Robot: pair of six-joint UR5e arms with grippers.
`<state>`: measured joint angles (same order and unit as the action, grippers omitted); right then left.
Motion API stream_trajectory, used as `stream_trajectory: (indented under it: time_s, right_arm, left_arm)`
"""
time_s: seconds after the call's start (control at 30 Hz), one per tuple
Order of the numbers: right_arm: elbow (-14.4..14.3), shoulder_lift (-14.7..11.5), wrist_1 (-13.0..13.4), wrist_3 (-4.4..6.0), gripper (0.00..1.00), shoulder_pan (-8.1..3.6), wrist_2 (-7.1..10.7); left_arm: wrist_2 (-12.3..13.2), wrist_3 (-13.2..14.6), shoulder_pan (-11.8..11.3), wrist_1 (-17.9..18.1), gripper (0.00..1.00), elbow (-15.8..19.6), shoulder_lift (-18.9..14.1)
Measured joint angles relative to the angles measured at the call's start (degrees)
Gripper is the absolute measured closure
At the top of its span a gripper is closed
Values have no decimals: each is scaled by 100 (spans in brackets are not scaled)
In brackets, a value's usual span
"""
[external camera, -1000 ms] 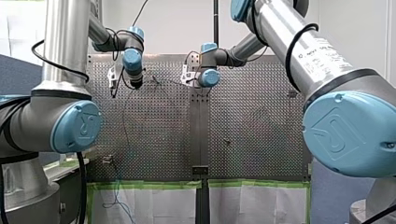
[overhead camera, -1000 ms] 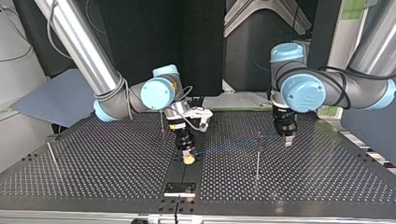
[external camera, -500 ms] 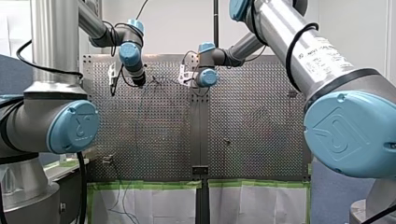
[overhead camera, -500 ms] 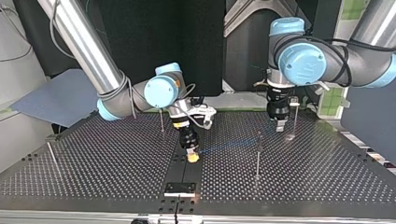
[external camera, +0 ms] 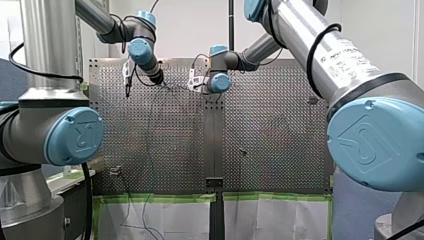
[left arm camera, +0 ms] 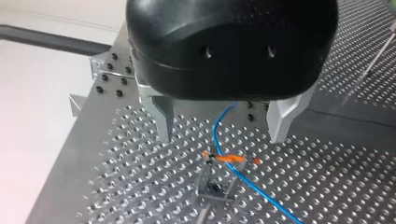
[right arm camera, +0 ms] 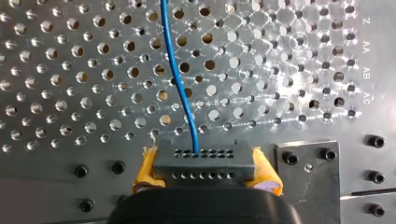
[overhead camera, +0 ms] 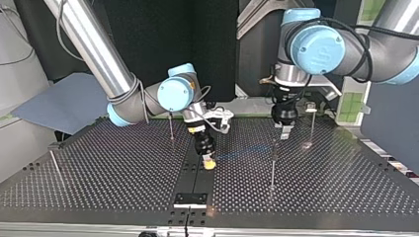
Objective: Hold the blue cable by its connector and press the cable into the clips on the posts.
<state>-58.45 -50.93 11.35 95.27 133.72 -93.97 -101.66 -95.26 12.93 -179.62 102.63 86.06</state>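
Seen from behind the arms, the left arm (external camera: 141, 49) and the right arm (external camera: 219, 81) both reach to the far end of the perforated table (external camera: 270, 130), their wrists near each other. No fingers or clips can be made out from this side.

From across the table, the right gripper (overhead camera: 210, 164) sits low over the table's middle strip, yellow pads showing. A faint blue cable (overhead camera: 242, 154) runs from it toward the top of the nearer post (overhead camera: 272, 165). The left gripper (overhead camera: 285, 132) hangs just behind that post's top. 3 more posts (overhead camera: 171, 127) stand well apart, and I see no cable reaching any of them.

The left wrist view shows its metal fingers (left arm camera: 163, 119) spread wide with nothing in them. The cable passes between them and crosses the orange clip (left arm camera: 229, 159) on the post top below. Whether it is pushed home or only lying across, I can't tell.

In the right wrist view the yellow pads are clamped on the black connector (right arm camera: 203, 158), 1 on each end. The cable leaves its middle and runs away over the holes.

My reading is that the connector hold is done and the cable has been brought to 1 clip at most. Pressing it in there may be left to do, and the other posts look unserved, so most of the routing is ahead.
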Motion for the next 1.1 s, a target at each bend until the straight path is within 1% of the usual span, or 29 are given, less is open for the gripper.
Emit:
stream_trajectory:
  time_s: [0.2,0.27,0.37,0.53,0.8,1.03,1.1]
  right_arm:
    - [-2,0,-10,18,100,6,-9]
    - [-2,0,-14,23,100,5,-13]
    - [-3,0,-18,26,100,5,-16]
    - [-3,0,-42,34,100,-11,-17]
    - [-3,0,-69,50,100,-57,-20]
    - [-3,1,-136,164,100,-117,-3]
    - [-4,1,-177,197,100,-145,-1]
  left_arm:
    - [-244,-78,76,205,0,0,56]
    - [-339,-86,98,239,0,1,129]
    - [-409,-76,130,285,0,1,271]
    - [-431,-70,190,385,0,1,439]
    - [-431,-59,217,505,0,1,464]
    - [-417,122,279,716,0,1,466]
    - [-425,111,315,800,0,1,466]
